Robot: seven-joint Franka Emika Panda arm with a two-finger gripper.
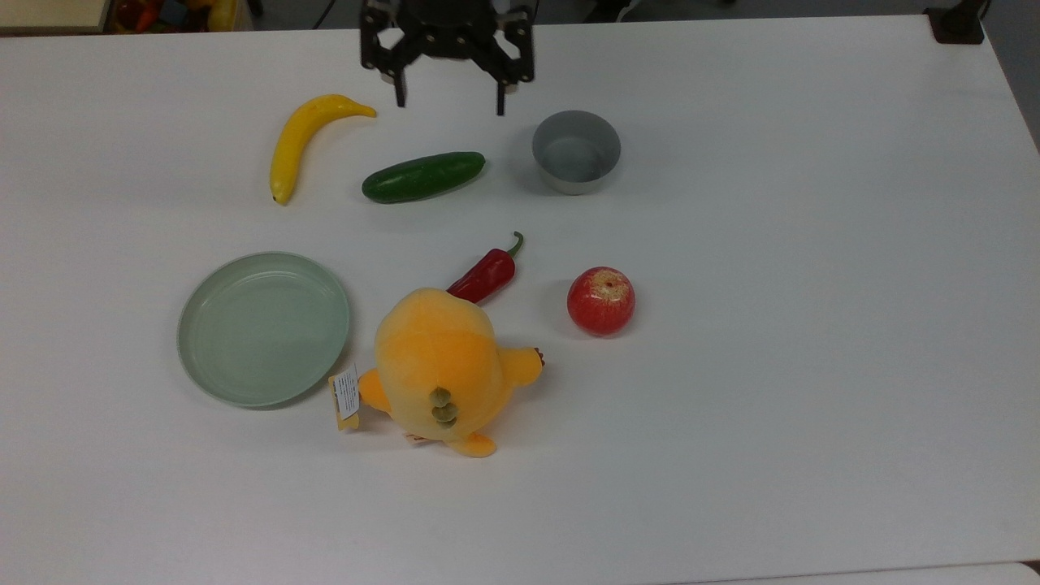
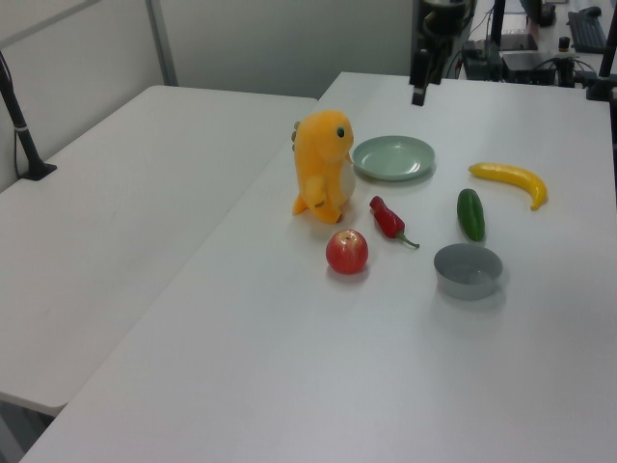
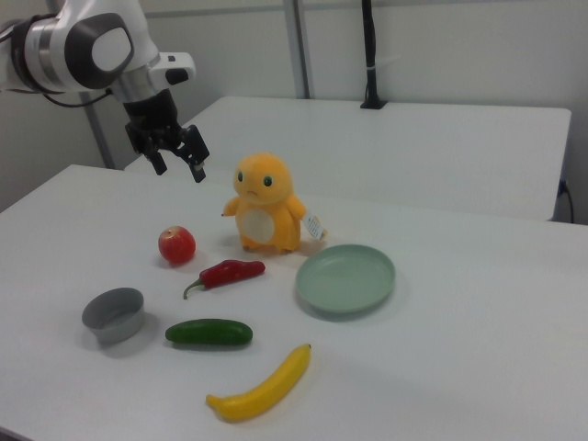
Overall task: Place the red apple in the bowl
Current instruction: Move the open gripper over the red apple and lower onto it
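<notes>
my gripper [image 1: 449, 104]: black metal, two thin straight fingers spread wide, holding nothing; hangs in the air w/ the white table [image 1: 812, 325] below, at approx 12 o'clock in the top view.
red apple [image 1: 601, 301]: round, glossy red skin, yellowish speckled patch at the stem dimple; sits on the table at approx 6 o'clock from the bowl in the top view, well apart from it.
bowl [image 1: 576, 151]: small grey cylinder, straight smooth walls, matte, nothing inside.
chili pepper [image 1: 486, 275]: long, shiny red, curled green stem; approx 9 o'clock from the apple.
plush toy [image 1: 443, 366]: soft fuzzy orange body, paper tag.
plate [image 1: 263, 328]: wide, shallow, pale green, smooth.
cucumber [image 1: 422, 175]: dark green, oblong.
banana [image 1: 302, 138]: yellow, curved.
</notes>
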